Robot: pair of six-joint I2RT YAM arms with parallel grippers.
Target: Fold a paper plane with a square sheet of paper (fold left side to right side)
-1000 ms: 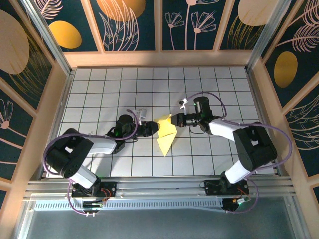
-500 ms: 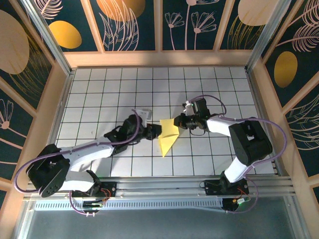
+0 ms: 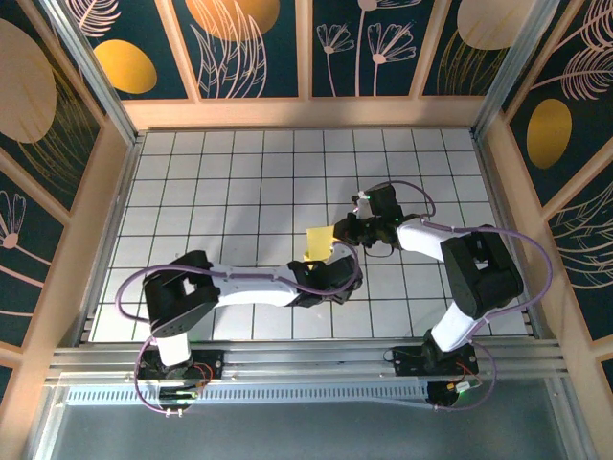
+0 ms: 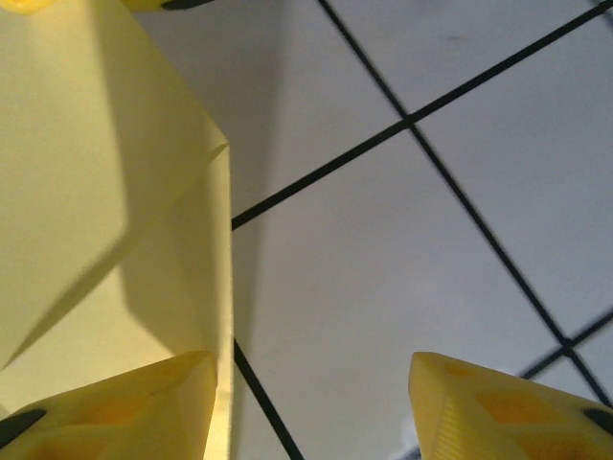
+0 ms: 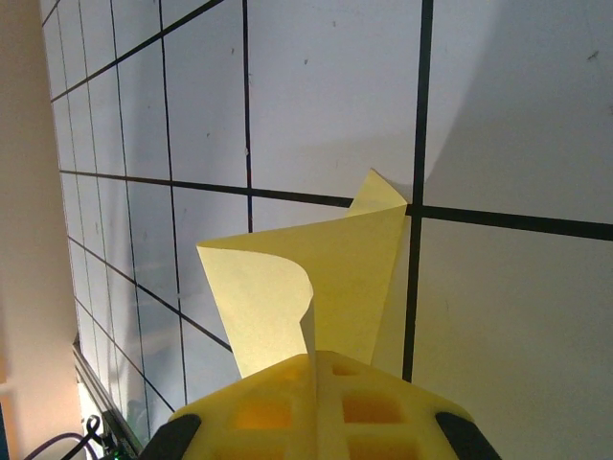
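Our right gripper is pinched shut on the right edge of the sheet of paper, which we judge is to anchor it while a fold is pressed. Our left gripper hangs low over the sheet's near part, jaws apart with bare gridded table between them and one finger over the paper's edge. The pale yellow sheet lies mid-table, already creased, one flap curling upward.

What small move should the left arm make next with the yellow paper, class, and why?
Probably ease the left gripper sideways onto the edge of the sheet and close. Its jaws stand open, that edge just inside them, while the right gripper pinches the sheet, partly lifted.
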